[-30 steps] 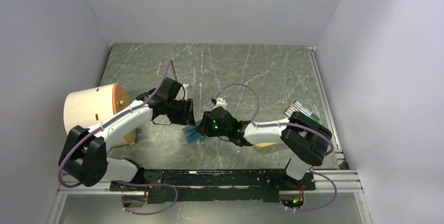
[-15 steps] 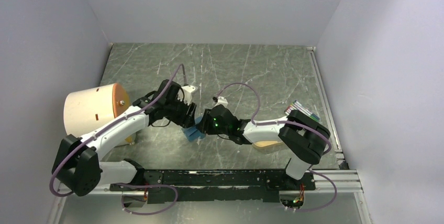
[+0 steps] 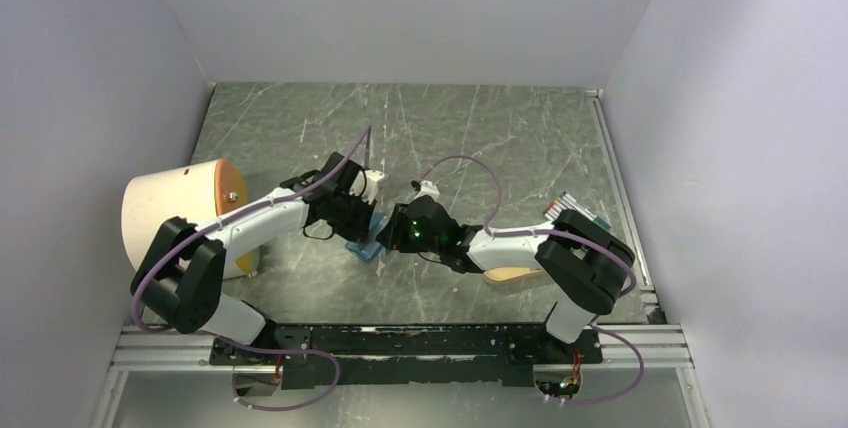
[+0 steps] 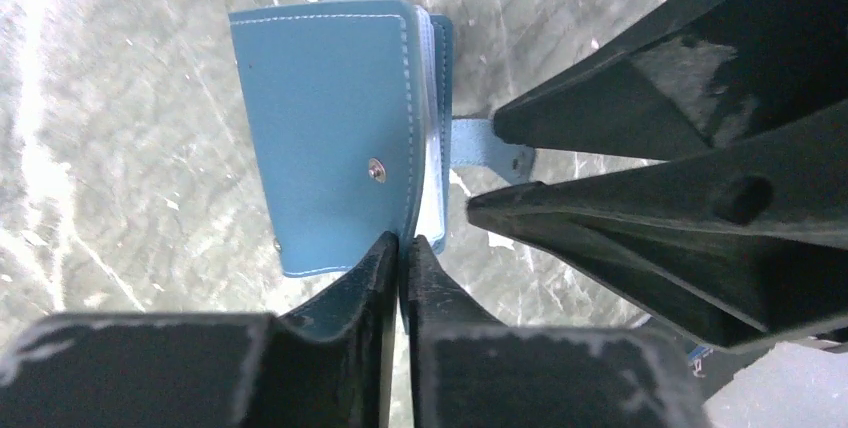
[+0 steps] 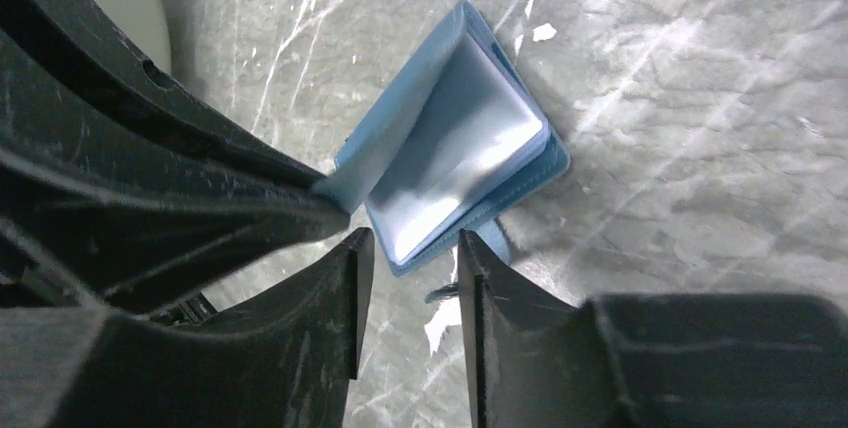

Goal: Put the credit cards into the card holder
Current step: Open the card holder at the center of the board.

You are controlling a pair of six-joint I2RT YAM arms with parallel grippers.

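Note:
The card holder (image 4: 330, 128) is a teal-blue folding wallet lying on the marble table, also seen in the top view (image 3: 362, 248). My left gripper (image 4: 400, 244) is shut on the edge of its cover flap and holds the flap up. In the right wrist view the card holder (image 5: 460, 163) stands part open, with pale glossy leaves inside; I cannot tell whether they are credit cards or sleeves. Its snap tab (image 4: 487, 146) points at my right gripper (image 5: 410, 248), which is open and empty just short of the wallet's near edge. No loose credit card shows.
A tan oval tray (image 3: 512, 276) lies under my right arm. A pack of coloured markers (image 3: 577, 210) sits at the right rail. A large tan cylinder (image 3: 175, 210) stands at the left. Both grippers (image 3: 375, 233) crowd together over the wallet.
My left gripper has moved down onto the wallet and shut on its cover. The right gripper has shifted slightly. The wallet has shifted a little.

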